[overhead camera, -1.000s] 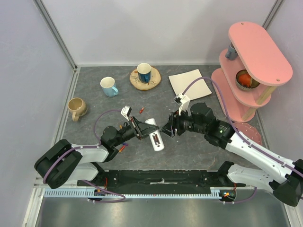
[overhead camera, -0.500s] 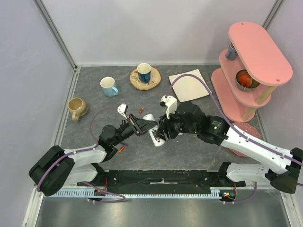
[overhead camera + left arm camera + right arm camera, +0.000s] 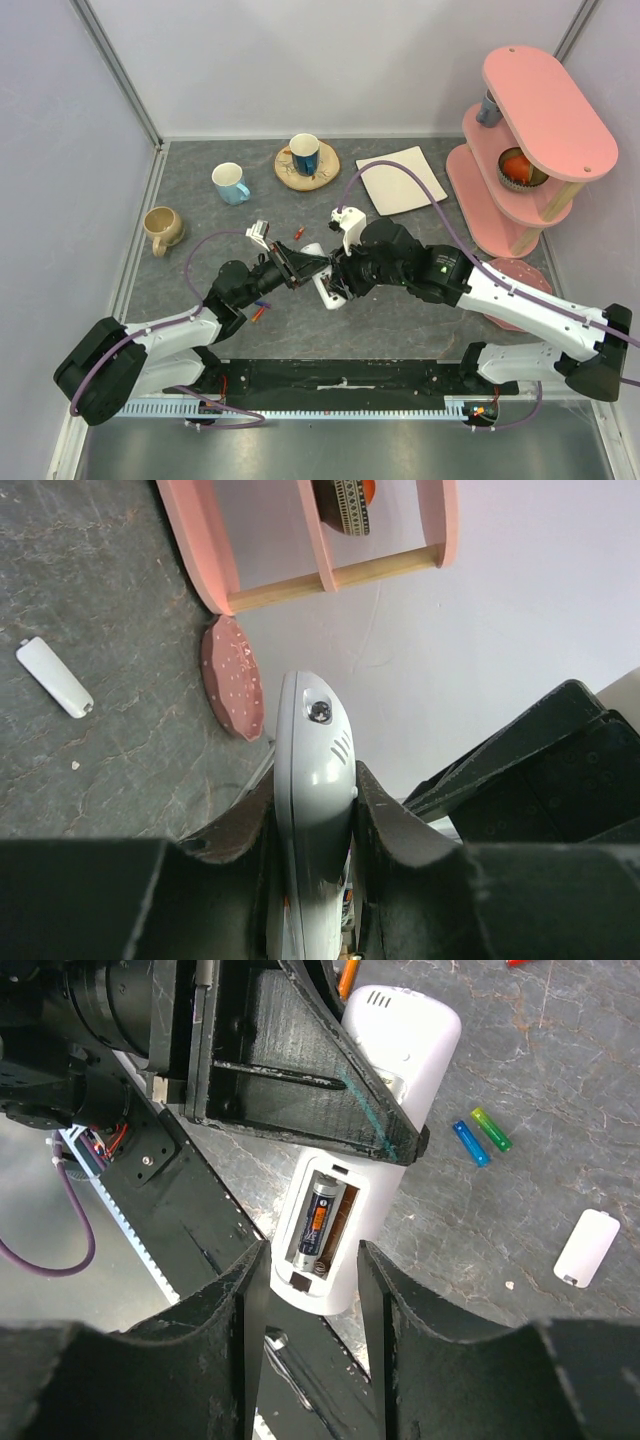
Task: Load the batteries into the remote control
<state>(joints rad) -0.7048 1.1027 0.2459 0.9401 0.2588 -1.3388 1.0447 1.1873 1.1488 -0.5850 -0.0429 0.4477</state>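
Since a second ago the right arm has moved slightly left near the middle of the table [image 3: 200, 215]. That brings the right fingers [image 3: 345, 272] up to the remote [image 3: 330, 290], and their gap has narrowed on the way. Meanwhile the left arm has carried the remote slightly toward the far edge. The left fingers [image 3: 300, 266] pinch the remote by its front and back and hold it tilted above the middle of the table, nearer the near edge. In the left wrist view both fingers [image 3: 385, 820] press against the remote [image 3: 312, 770]. In the right wrist view the right fingers [image 3: 375, 1290] stand apart on either side of the remote [image 3: 395, 1050] at the end with the open bay. Whether they touch it I cannot tell. One battery [image 3: 318, 1215] lies in one side of that bay. The white cover [image 3: 586, 1247] lies flat on the table, apart from the remote. A blue battery [image 3: 469, 1143] and a green battery [image 3: 491, 1129] lie side by side on the table between remote and cover. A red battery [image 3: 299, 233] lies just beyond the left fingers toward the far edge. A tan mug [image 3: 162, 228] stands near the left edge and a light blue mug [image 3: 231, 183] sits farther back. A dark mug [image 3: 305, 153] rests on a coaster [image 3: 325, 172] by the far edge, with a white plate [image 3: 402, 180] to its right. A pink shelf [image 3: 530, 130] fills the far right corner.
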